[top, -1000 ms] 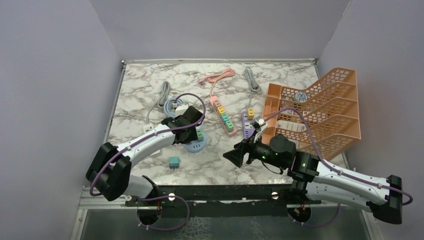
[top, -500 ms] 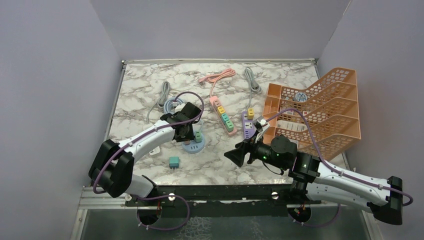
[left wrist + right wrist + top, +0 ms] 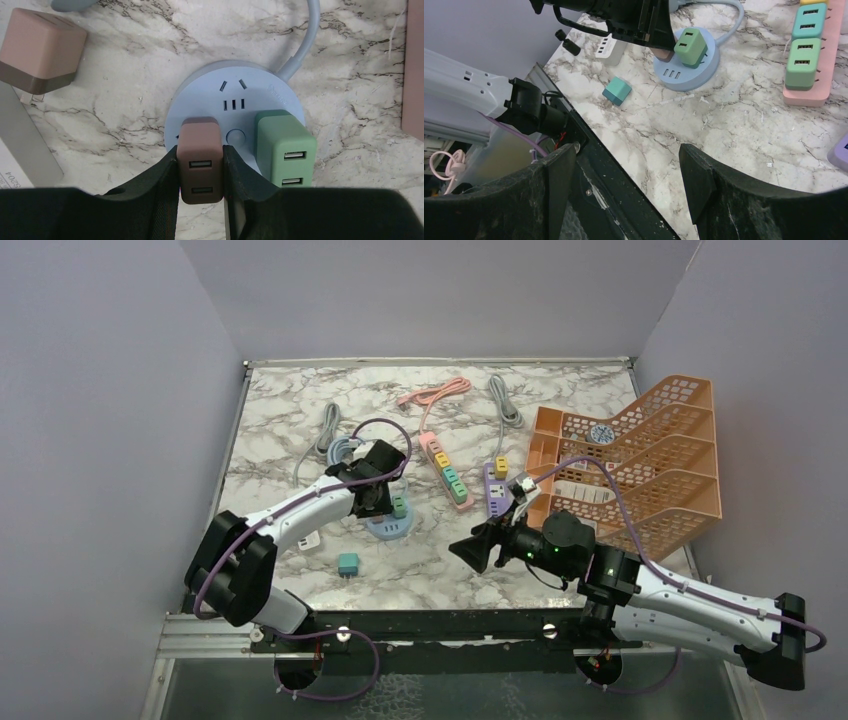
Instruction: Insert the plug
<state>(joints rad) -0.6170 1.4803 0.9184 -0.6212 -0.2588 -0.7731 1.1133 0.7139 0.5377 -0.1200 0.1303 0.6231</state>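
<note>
L gripper (image 3: 200,158) clamps brown plug (image 3: 200,149), upright at left on round blue hub (image 3: 232,82), green plug (image 3: 285,144) at right; R gripper (image 3: 625,156) spread wide, empty, over tabletop (image 3: 734,125).

Left arm (image 3: 300,512) & right arm (image 3: 690,602): white shell links, black joint housings, bulky black blocks at the end farthest from each end effector. Left purple cable (image 3: 377,422) looped just behind left end effector (image 3: 201,160), then run back along links. Right purple cable (image 3: 615,498) arched behind right end effector (image 3: 626,155). Left fingers (image 3: 155,185) matte black, wedge-shaped, w/ ribbed strip on inner face. Right fingers (image 3: 704,190) black, grainy finish. Small green LED (image 3: 527,556) on black wrist unit just behind right end effector.
</note>
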